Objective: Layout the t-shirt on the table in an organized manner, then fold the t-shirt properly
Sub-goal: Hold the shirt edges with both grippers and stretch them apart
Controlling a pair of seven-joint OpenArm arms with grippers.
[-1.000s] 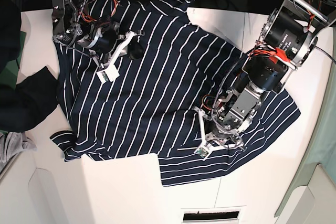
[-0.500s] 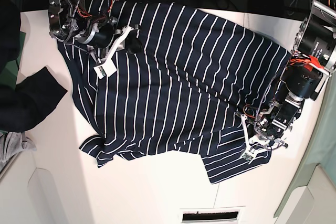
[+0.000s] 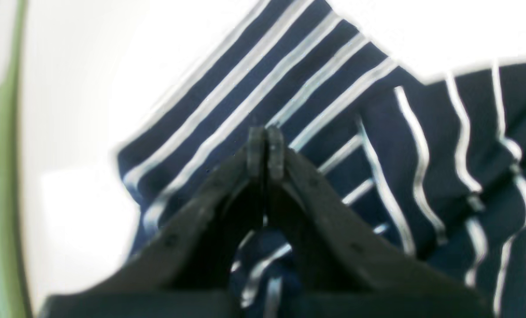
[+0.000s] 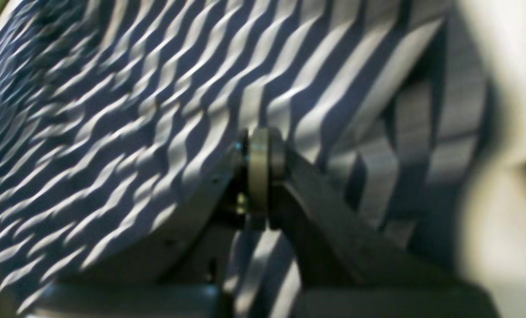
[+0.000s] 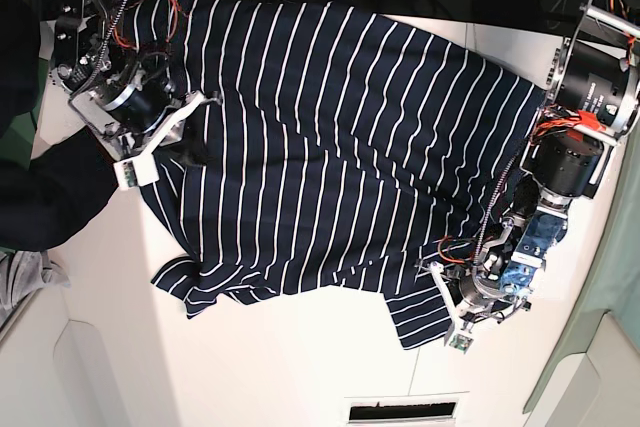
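The navy t-shirt (image 5: 330,147) with thin white stripes lies spread across the white table (image 5: 290,367), one sleeve at the lower left and another flap at the lower right. At its lower right flap, my left gripper (image 5: 445,299) is shut; in the left wrist view the left gripper (image 3: 265,152) has its tips pressed together over the striped t-shirt (image 3: 378,145). By the shirt's left edge sits my right gripper (image 5: 193,142). In the blurred right wrist view the right gripper (image 4: 259,152) is shut, with the rippled t-shirt (image 4: 135,132) around it.
A plain dark garment (image 5: 50,197) and a grey cloth (image 5: 20,282) lie at the table's left edge. A dark slot (image 5: 400,410) sits in the front edge. A green curtain (image 5: 600,297) hangs to the right, and cables crowd the back.
The shirt was pulled out wider and flatter. My right gripper then moved down and left along the shirt's left edge. The left gripper shifted a little down and left at the lower right flap.
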